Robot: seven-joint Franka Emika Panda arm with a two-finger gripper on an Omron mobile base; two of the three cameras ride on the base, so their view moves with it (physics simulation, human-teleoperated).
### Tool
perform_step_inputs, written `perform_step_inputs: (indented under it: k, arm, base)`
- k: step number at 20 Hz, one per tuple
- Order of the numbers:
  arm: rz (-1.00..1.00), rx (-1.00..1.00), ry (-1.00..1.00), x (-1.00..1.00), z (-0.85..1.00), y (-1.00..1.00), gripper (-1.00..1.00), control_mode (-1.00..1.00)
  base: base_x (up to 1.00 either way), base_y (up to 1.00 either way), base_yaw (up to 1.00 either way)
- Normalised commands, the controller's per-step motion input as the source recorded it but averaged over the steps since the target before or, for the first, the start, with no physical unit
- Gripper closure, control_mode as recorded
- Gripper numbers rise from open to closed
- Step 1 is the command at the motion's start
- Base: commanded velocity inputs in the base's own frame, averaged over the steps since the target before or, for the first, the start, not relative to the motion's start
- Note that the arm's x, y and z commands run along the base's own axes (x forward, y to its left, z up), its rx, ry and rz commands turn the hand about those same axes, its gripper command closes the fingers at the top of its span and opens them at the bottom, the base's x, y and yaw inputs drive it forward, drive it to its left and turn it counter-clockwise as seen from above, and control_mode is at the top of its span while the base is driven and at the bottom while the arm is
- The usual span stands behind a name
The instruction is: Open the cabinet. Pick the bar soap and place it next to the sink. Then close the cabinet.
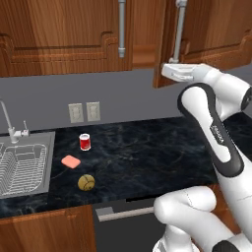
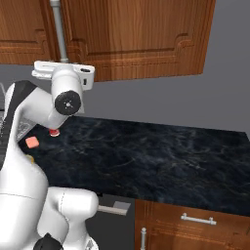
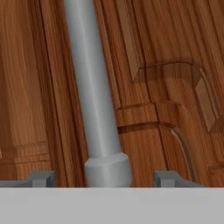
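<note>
The cabinet [image 1: 59,34] hangs above the counter; its right door [image 2: 136,34] stands swung out a little from the left one. My gripper [image 3: 103,178] is at the bottom end of that door's grey bar handle [image 3: 94,96], open, with one fingertip [image 3: 41,178] on each side of the bar and gaps showing between them. From the left base view the hand [image 1: 174,71] sits just under the handle [image 1: 179,29]. The pink bar soap [image 1: 71,161] lies flat on the dark counter just right of the sink [image 1: 47,147], and appears again as the bar soap [image 2: 31,142] in the right base view.
A red can [image 1: 85,141] stands behind the soap and a yellow-brown ball [image 1: 86,182] lies in front of it. The chrome faucet [image 1: 7,120] rises behind the basin. Two wall outlets [image 1: 83,112] sit on the grey backsplash. My own arm [image 1: 219,138] crosses the right side.
</note>
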Motion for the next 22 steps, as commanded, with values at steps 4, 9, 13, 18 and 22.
perform_step_inputs:
  k: [4, 9, 13, 18, 22]
  arm:
    - [0.04, 0.04, 0.0, 0.69, -0.03, -0.06, -1.0, -1.0]
    - [0.03, 0.04, 0.0, 0.63, -0.01, -0.03, -1.0, -1.0]
    - [0.01, 0.02, 0.0, 0.6, 0.0, 0.0, -1.0, -1.0]
    - [0.0, 0.0, 0.0, 0.58, -0.04, 0.0, -1.0, -1.0]
    - [0.0, 0.0, 0.01, 0.64, -0.09, 0.0, -1.0, -1.0]
  base:
    - [0.0, 0.0, 0.0]
    - [0.0, 0.0, 0.0]
    - [0.0, 0.0, 0.0]
    - [0.0, 0.0, 0.0]
    - [0.0, 0.0, 0.0]
